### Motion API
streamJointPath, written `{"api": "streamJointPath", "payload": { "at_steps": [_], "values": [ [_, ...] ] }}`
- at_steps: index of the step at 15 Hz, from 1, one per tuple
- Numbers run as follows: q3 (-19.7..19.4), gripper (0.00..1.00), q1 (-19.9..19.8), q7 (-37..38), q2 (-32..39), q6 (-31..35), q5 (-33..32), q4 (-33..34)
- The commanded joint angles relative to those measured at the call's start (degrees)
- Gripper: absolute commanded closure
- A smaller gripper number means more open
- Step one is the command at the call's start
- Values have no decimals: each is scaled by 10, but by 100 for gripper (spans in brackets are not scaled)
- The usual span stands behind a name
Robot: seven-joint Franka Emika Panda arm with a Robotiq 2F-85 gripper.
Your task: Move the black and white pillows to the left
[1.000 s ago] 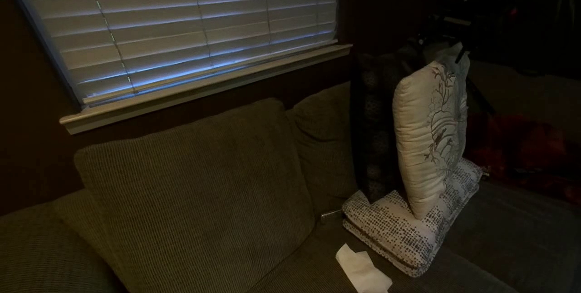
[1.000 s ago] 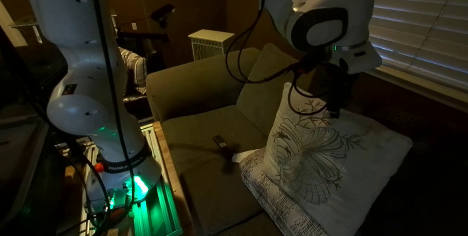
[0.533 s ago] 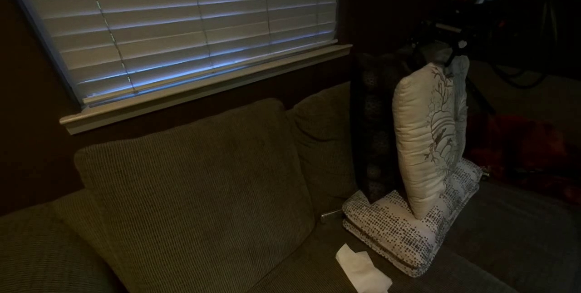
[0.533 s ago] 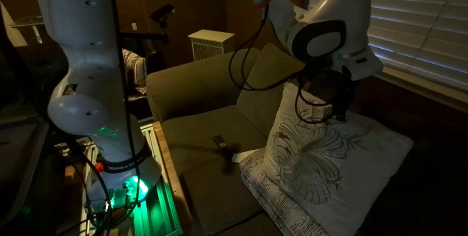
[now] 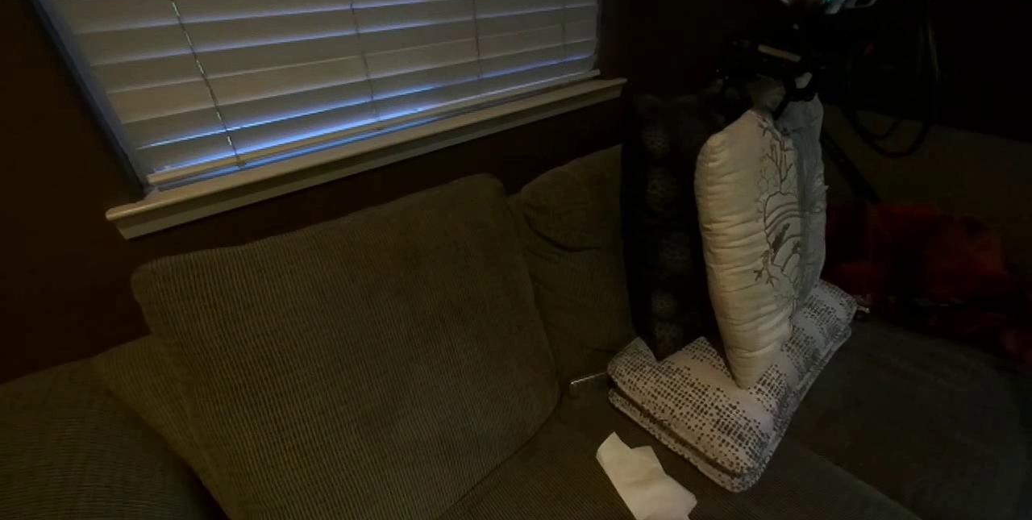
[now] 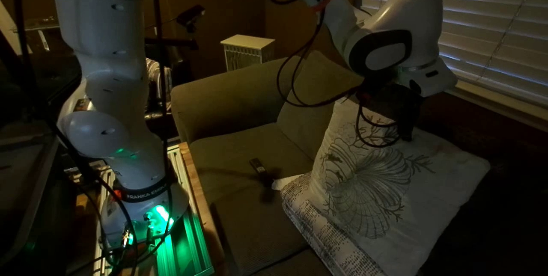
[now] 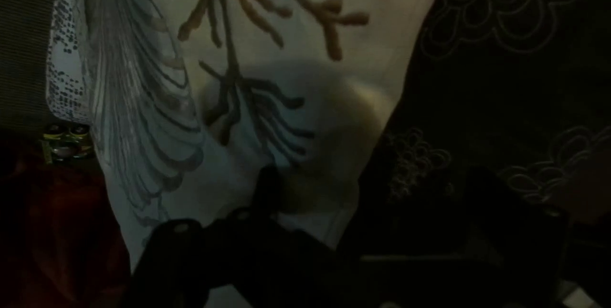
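- At 8 o'clock in an exterior view, the smooth white robot arm base (image 6: 141, 169) wears a dark band (image 6: 147, 193) lettered "FRANKA"; the word after it is partly hidden.
- At 10 o'clock, the rounded armrest of a sofa (image 6: 231, 100) in olive, ribbed fabric.
- Toward 7 o'clock, a slim dark oblong object (image 6: 257, 166) lies on the seat; its pale patch is too small to read.
- At 6 o'clock, a crumpled white sheet (image 6: 286, 182), just beside the next item.
- At 5 o'clock, a boxy dotted cushion (image 6: 302, 201), white with dark specks, lying flat.
- At 4 o'clock, the white pillow (image 6: 385, 190), soft and square, stands on edge upon the dotted cushion. It shows a grey shell and brown coral branches.
- At 3 o'clock, the claw (image 7: 374, 176) hangs at the white pillow's top edge, fingers wide apart: one before the shell side, one toward the black pillow (image 7: 477, 83). Whether either touches cloth, I cannot tell.
- Beyond, the black pillow has pale petal outlines and stands upright. In an exterior view, it sits at 7 o'clock from the claw, the white pillow at 6.
- At 2 o'clock, slatted window blinds (image 6: 492, 23).
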Motion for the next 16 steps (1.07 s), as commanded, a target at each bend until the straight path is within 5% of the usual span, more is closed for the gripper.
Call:
{"api": "streamJointPath", "payload": {
  "at_steps": [1,16],
  "values": [
    [2,0,3,-42,27,-4,40,40],
    [18,0,-9,-138,100,-19,115,138]
  ]
}}
